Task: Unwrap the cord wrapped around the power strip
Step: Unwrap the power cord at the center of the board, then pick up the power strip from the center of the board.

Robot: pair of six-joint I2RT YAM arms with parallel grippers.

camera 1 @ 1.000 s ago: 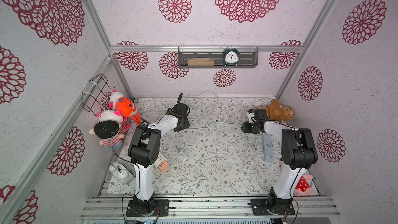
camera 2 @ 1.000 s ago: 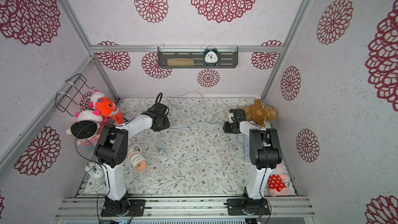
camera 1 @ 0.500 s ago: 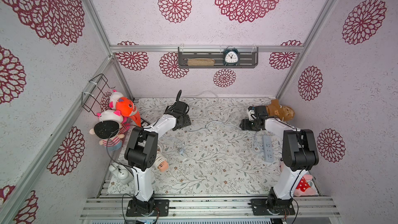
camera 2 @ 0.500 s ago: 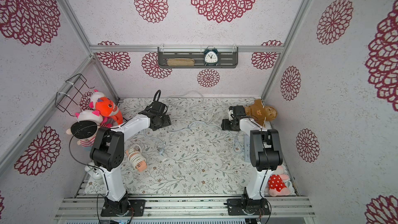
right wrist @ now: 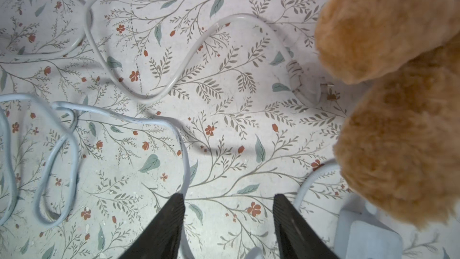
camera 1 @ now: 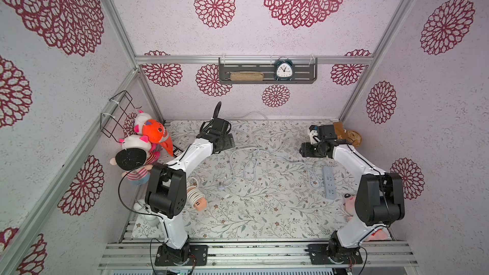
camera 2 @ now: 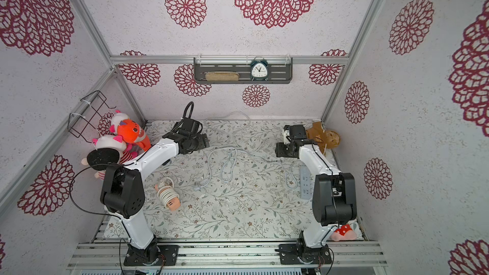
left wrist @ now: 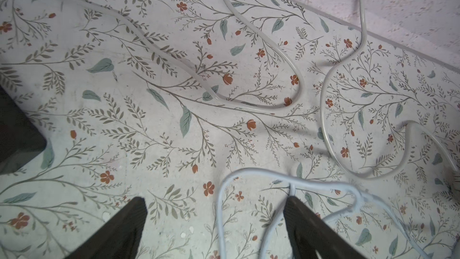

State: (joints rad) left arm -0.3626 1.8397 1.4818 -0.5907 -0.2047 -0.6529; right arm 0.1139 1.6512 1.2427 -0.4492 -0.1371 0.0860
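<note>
Cord loop (left wrist: 249,169) lies below left tool (left wrist: 214,200).

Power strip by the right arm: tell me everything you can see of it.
The power strip is a long pale blue-grey bar, plastic by its look, with sockets in a row facing up. It lies flat on the floral mat beside the right arm, pointing front to back. No cord is wound around it; its pale blue cord seems to leave the far end and trails in loose loops toward the middle.
</note>
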